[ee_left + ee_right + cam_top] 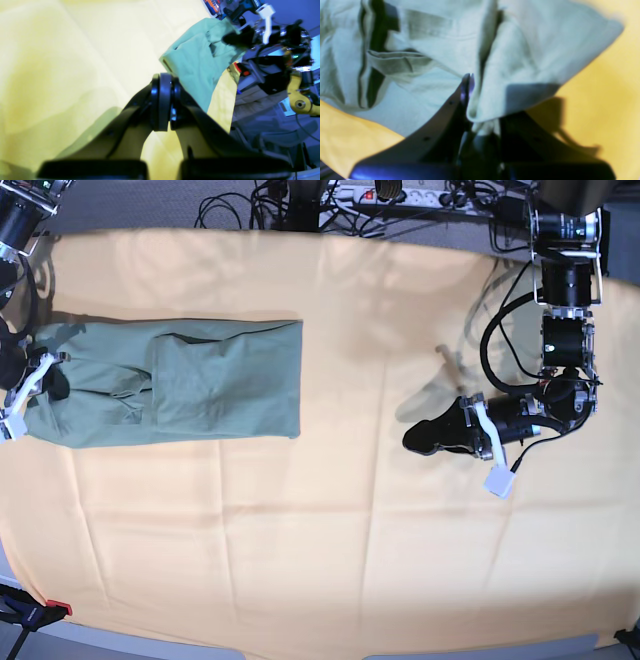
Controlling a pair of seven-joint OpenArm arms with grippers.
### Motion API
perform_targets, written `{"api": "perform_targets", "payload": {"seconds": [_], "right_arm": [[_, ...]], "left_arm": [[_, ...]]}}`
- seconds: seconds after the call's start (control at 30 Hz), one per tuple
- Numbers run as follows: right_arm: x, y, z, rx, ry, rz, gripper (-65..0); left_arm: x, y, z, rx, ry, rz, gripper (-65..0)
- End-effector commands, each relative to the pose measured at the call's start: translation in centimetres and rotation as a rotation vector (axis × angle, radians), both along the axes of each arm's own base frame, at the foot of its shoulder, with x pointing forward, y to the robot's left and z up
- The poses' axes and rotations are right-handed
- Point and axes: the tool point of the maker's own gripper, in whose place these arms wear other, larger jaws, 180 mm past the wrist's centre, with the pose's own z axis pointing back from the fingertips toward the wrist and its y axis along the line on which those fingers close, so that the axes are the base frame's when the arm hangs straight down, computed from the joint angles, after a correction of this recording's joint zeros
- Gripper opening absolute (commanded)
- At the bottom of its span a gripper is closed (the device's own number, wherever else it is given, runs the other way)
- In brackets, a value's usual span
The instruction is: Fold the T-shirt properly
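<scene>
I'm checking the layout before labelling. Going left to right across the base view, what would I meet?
Right gripper with jaws shut on fabric → plain sage-green cotton T-shirt, lying partly folded → bare stretch of the large yellow-orange cloth → left gripper, black, jaws shut and empty.

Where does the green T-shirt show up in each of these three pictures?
Left wrist view: the T-shirt is upper right of centre, far off, beyond the shut left claw.
Right wrist view: it fills the upper part of the picture, a fold pinched in the right claw.
Base view: it lies as a long strip at the left.
Shared landmark: the yellow-orange cloth under it in all three.
</scene>
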Motion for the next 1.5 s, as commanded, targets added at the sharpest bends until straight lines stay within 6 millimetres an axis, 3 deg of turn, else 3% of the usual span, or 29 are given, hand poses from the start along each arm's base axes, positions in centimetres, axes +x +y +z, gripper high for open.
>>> {"api": "perform_targets", "payload": {"seconds": [0.0, 0.1, 0.2, 0.37, 0.57, 0.8, 0.93, 1.1, 1.13, 1.23, 1.27, 1.37, 1.47], "right_arm": [[1.0, -0.7, 2.6, -0.055, -0.071, 0.002, -65.0], [1.5, 0.3, 4.9, -0.099, -0.136, 0.008, -65.0], [1.9, 2.8, 7.3, -0.122, -0.227, 0.052, -65.0], [0.0, 9.7, 9.6, -0.024, -0.359, 0.2, -65.0], [-2.1, 17.3, 9.6, 0.242, -0.414, 0.321, -65.0], [-2.9, 24.9, 8.2, 0.359, -0.359, 0.481, -65.0], [-2.2, 26.8, 7.3, 0.283, -0.354, 0.517, -65.0], [-1.5, 28.6, 7.7, 0.243, -0.431, 0.546, -64.7], [-1.5, 29.1, 7.8, 0.244, -0.443, 0.557, -57.1], [-2.3, 31.3, 8.2, 0.282, -0.455, 0.621, -24.5], [-2.7, 32.2, 8.2, 0.298, -0.454, 0.647, -18.5], [-3.2, 33.8, 8.4, 0.296, -0.455, 0.706, -17.0], [-2.7, 33.8, 8.8, 0.263, -0.465, 0.719, -17.1]], "left_arm": [[0.9, 0.2, 2.1, -0.029, -0.062, 0.008, -65.0], [0.9, 0.2, 2.1, -0.029, -0.062, 0.008, -65.0], [0.9, 0.2, 2.1, -0.028, -0.061, 0.008, -65.0], [0.9, 0.3, 1.8, -0.013, -0.059, 0.008, -65.0], [0.9, 0.3, 1.8, -0.014, -0.058, 0.008, -65.0], [0.6, 0.2, 1.5, 0.001, -0.048, -0.006, -65.0], [0.6, 0.2, 1.5, -0.001, -0.048, -0.007, -65.0], [0.6, 0.2, 1.5, 0.002, -0.046, -0.009, -65.0], [0.6, 0.2, 1.5, 0.002, -0.046, -0.009, -65.0], [0.6, 0.2, 1.5, 0.002, -0.046, -0.009, -65.0], [0.6, 0.2, 1.5, 0.002, -0.047, -0.009, -65.0], [0.6, 0.2, 1.5, 0.003, -0.047, -0.008, -65.0], [0.6, 0.2, 1.5, 0.003, -0.047, -0.008, -65.0]]}}
